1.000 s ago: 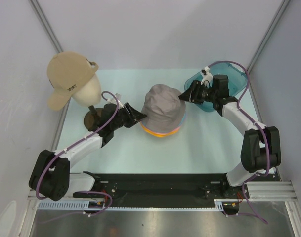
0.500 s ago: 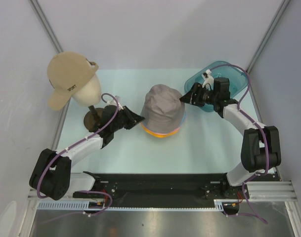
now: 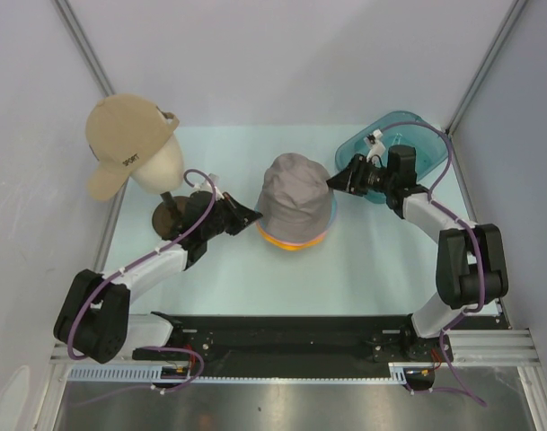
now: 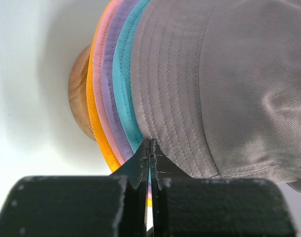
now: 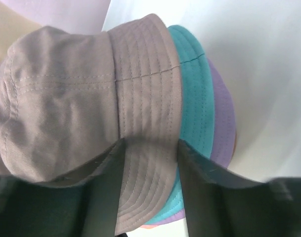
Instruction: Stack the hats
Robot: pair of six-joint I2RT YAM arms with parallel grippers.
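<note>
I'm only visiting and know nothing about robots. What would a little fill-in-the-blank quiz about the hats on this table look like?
The stack holds ___ hats.
The grey-taupe hat sits at the ___ of it.
Right beneath that one lies the ___ hat.
The mannequin head wears a tan ___.
Missing words: five; top; teal; cap.

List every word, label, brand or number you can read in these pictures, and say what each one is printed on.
"SPORT": on the side of the tan baseball cap worn by the mannequin head. It is small but legible in the top view.
No other text can be read. The stacked hats show only plain cloth and stitching in every view, and the teal tub shows no label.
</note>
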